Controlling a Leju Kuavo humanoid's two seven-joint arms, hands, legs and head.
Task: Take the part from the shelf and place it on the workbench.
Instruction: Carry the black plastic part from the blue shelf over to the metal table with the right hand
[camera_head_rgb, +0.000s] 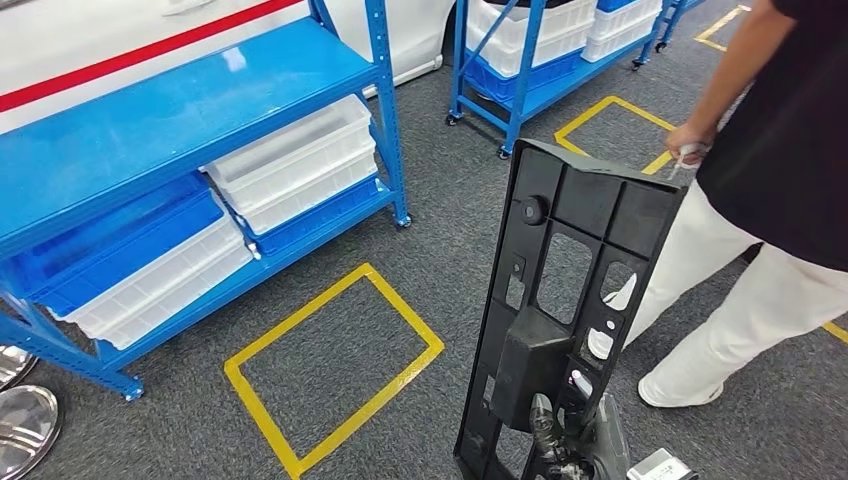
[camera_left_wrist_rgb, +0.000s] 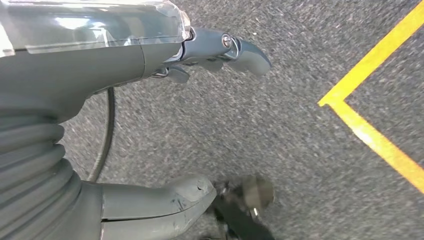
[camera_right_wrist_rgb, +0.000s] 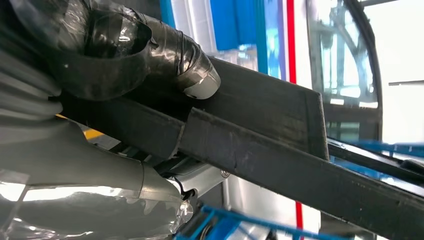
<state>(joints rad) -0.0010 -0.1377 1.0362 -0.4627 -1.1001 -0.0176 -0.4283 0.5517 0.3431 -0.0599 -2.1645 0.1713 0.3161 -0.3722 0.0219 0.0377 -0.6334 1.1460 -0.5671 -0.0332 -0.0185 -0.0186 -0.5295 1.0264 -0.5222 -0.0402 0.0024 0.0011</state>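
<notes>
The blue shelf (camera_head_rgb: 180, 120) stands at the far left of the head view and serves as the reference landmark; its lower level carries a blue bin (camera_head_rgb: 120, 250) beside white bins (camera_head_rgb: 300, 165), all resting inside the frame. On the grey carpet (camera_head_rgb: 430, 220) just in front of the shelf lies a yellow tape rectangle (camera_head_rgb: 335, 365), open in the middle and clear of the shelf legs. Right of that rectangle, well away from the shelf, the black plastic part (camera_head_rgb: 570, 310) is held upright and slightly tilted, its ribbed and cut-out face turned toward the camera. The right hand (camera_head_rgb: 560, 430) grips the part at its lower end; in the right wrist view the taped dark thumb presses on one face of the part (camera_right_wrist_rgb: 280, 145) while the grey finger side presses from the opposite face, so the hand is closed around it. The left hand (camera_left_wrist_rgb: 150, 125), seen in the left wrist view, hangs over the carpet (camera_left_wrist_rgb: 280, 125) near a yellow tape corner (camera_left_wrist_rgb: 370, 120), its fingers (camera_left_wrist_rgb: 225, 50) and thumb (camera_left_wrist_rgb: 165, 205) apart with nothing between them. Farther from the shelf, beyond the part, a second blue shelf (camera_head_rgb: 540, 60) holds more bins, and a person (camera_head_rgb: 760, 200) in a black top and white trousers stands at the right edge, one hand (camera_head_rgb: 688, 140) close to the upper corner of the part.
</notes>
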